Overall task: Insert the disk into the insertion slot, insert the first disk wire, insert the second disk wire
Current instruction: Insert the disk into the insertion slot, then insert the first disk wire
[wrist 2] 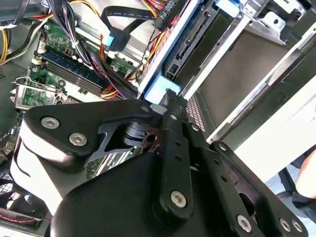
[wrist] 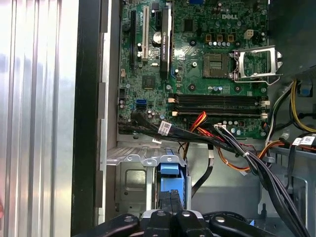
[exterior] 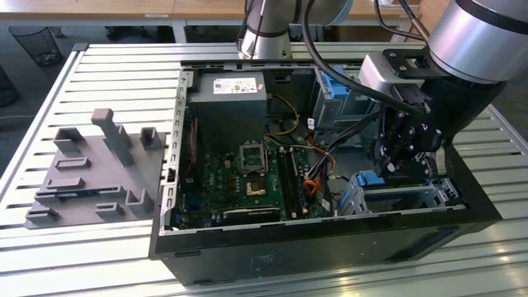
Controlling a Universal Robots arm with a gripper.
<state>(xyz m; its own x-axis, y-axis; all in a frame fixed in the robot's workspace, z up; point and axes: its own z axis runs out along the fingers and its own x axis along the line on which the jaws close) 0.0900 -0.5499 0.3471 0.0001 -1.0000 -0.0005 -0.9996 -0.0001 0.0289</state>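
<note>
Pincer [wrist: 171,195] clenched, tips at the blue end of the disk [wrist: 169,170] in the insertion slot [wrist: 129,180].
The first step, seating the disk, seems to be in hand: its blue carrier rail stands in the bay of the low metal cage, beside the motherboard [wrist: 217,74]. In the first wrist view the two black fingers lie pressed together, holding nothing, tips touching or just short of the blue tab; I cannot tell which. Finishing likely calls for a straight push along the bay, clear of the wire bundle [wrist: 249,157] just beside it.
</note>
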